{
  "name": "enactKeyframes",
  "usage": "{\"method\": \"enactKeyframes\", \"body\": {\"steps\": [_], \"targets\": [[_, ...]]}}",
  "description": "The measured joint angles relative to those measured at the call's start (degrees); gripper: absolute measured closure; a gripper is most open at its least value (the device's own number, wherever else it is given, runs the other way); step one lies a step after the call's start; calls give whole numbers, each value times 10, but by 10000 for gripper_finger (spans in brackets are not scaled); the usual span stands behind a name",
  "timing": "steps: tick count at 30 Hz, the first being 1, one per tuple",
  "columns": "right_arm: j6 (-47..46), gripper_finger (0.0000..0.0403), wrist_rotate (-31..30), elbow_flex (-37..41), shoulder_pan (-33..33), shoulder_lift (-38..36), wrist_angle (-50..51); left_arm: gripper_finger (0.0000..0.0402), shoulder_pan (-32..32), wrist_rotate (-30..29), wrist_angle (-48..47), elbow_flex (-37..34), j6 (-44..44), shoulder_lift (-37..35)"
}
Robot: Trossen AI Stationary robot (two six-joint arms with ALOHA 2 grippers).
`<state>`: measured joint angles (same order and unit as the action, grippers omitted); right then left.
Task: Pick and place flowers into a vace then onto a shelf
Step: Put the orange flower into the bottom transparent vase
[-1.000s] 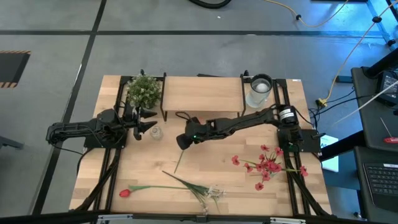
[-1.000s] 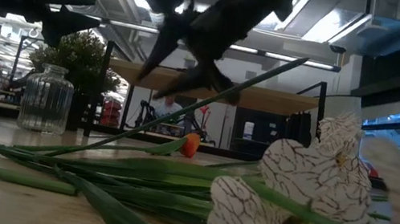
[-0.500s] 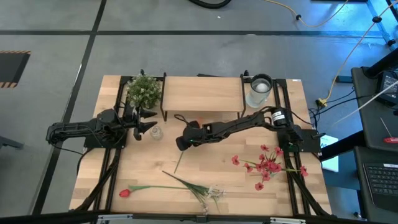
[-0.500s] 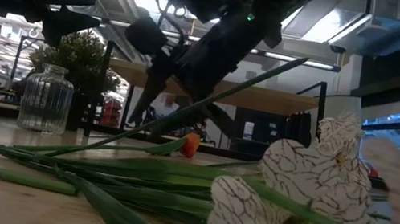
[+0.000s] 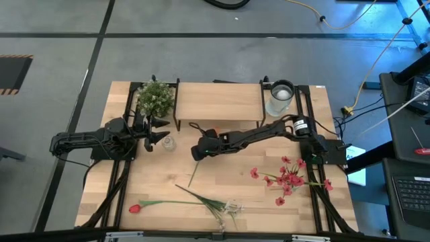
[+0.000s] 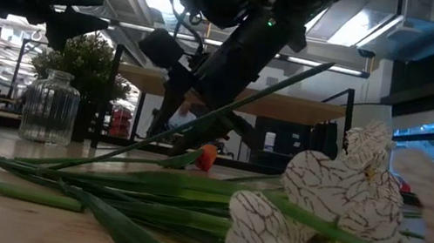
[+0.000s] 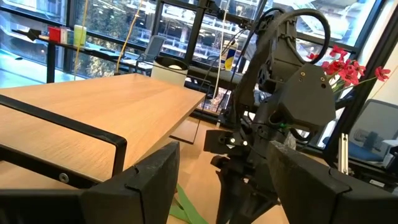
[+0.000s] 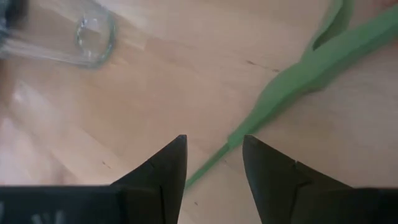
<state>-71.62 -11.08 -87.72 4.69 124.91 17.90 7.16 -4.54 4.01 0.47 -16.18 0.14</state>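
Observation:
The orange tulip lies flat on the table in front of the shelf, its green stem running toward the near edge. My right gripper is open, pointing down, low over that stem, with one finger on each side and not touching it. A small ribbed glass vase stands on the table to its left. My left gripper is open and waits beside the vase. The red tulip and the white sprig lie on the near part of the table, and the red spray stands upright at its right side.
A bushy potted plant stands at the shelf's left end and a large glass jar at its right end. The shelf's black legs stand close behind the tulip. Bare tabletop lies between the flowers.
My right gripper has come down toward the table over the orange tulip's stem, staying open. The flowers and the vase have kept their places.

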Motion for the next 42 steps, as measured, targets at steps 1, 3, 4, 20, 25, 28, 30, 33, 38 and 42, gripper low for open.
{"method": "enactKeyframes", "body": {"steps": [1, 3, 4, 20, 25, 28, 30, 33, 38, 42], "targets": [[-1, 244, -1, -1, 0, 4, -6, 166, 0, 0, 0, 0, 0, 0], [-2, 244, 0, -1, -3, 10, 1, 166, 0, 0, 0, 0, 4, 0], [-3, 244, 0, -1, -3, 16, -7, 166, 0, 0, -1, 0, 4, 0], [6, 300, 13, -4, -8, 37, 42, 166, 0, -4, -16, 0, 4, 0], [63, 336, 21, 1, -9, 40, -58, 166, 0, -4, -16, 0, 4, 0], [75, 349, 28, 3, -9, 45, -108, 166, 0, -4, -17, 0, 4, 0], [75, 354, 34, 3, -9, 46, -116, 166, 0, -3, -17, 0, 4, 0], [75, 359, 41, 2, -9, 45, -121, 166, 0, 0, -18, 0, 4, 0], [123, 362, 30, 2, -5, 44, -179, 166, 0, 1, -27, 0, 3, 0], [194, 362, -23, 0, 0, 42, -241, 166, 0, 1, -26, 0, 4, 0]]}}
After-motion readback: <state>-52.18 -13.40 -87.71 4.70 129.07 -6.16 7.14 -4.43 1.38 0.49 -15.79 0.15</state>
